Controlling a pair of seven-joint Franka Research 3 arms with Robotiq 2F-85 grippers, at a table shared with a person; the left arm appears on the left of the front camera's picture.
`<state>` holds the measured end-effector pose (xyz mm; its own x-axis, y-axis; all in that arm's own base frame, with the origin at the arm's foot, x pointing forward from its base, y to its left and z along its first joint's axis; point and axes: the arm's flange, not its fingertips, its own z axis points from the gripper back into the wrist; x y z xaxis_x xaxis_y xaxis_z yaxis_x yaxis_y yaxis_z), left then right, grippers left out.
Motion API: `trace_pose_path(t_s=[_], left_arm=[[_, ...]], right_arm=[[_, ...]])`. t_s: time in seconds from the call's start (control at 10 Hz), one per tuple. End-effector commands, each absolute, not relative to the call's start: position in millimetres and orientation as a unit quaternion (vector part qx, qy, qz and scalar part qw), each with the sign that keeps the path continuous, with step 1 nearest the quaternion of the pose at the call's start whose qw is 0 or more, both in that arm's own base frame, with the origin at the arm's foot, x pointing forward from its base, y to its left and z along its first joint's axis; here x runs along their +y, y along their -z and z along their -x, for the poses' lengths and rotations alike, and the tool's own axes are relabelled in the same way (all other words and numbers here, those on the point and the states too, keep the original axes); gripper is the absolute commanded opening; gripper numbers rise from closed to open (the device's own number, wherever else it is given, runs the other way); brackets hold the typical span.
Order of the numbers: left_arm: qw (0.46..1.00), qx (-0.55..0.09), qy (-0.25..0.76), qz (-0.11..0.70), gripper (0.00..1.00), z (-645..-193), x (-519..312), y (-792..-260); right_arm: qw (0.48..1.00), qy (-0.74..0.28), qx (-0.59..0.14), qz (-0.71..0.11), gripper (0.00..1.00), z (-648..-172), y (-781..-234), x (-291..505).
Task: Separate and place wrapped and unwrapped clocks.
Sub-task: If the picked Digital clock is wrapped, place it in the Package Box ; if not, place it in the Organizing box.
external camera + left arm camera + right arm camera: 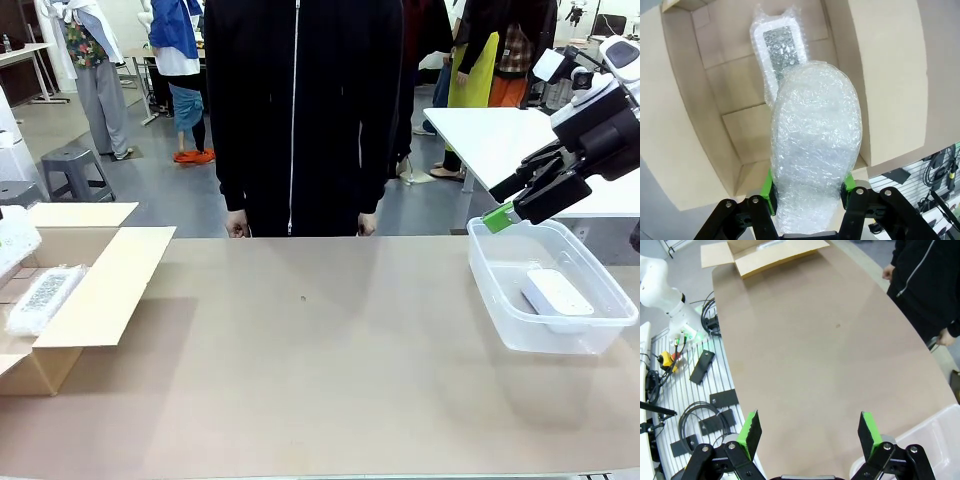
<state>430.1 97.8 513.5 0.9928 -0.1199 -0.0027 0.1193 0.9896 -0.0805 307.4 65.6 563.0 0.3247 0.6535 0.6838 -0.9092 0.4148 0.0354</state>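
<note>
Two wrapped clocks: one (pixel 815 150) clamped in the left gripper (pixel 807 192) mid-frame above the cardboard box (pixel 700 125), another (pixel 780 47) inside at upper middle; right gripper (pixel 810 432) gapes wide at the bottom.

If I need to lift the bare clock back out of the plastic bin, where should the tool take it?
Come straight down from above: the bin's walls block side approaches. The unwrapped clock lies flat, face down, an oblong with rounded corners, so pinching across its narrow width, on the two long edges near the middle, looks best. The open right tool hangs just above the bin's far-left corner.

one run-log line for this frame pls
left hand: shut on wrapped clock, above cardboard box | second wrapped clock: in box | right hand: open, empty | bare clock: in clear bin
</note>
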Motion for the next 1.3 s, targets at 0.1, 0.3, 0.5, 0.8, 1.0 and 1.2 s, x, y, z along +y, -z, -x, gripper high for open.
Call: trace_pose_path(t_s=[0.1, 0.3, 0.5, 0.8, 1.0, 1.2], left_arm=[[0.997, -0.03, 0.052, 0.046, 0.56, -427, 104, -495], [0.997, -0.043, 0.056, 0.043, 0.56, -428, 105, -492], [0.996, -0.064, 0.055, 0.033, 0.56, -428, 105, -493], [0.994, -0.084, 0.061, 0.02, 0.56, -435, 110, -483], [0.996, -0.074, 0.046, 0.021, 0.56, -438, 118, -471], [0.996, -0.074, 0.047, 0.028, 0.56, -439, 122, -462]], right_arm=[[0.779, -0.499, -0.304, -0.229, 1.0, -310, -562, 68], [0.779, -0.499, -0.304, -0.229, 1.0, -310, -562, 68], [0.779, -0.499, -0.304, -0.229, 1.0, -310, -562, 68], [0.779, -0.499, -0.304, -0.229, 1.0, -310, -562, 68], [0.779, -0.499, -0.304, -0.229, 1.0, -310, -562, 68], [0.779, -0.499, -0.304, -0.229, 1.0, -310, -562, 68]])
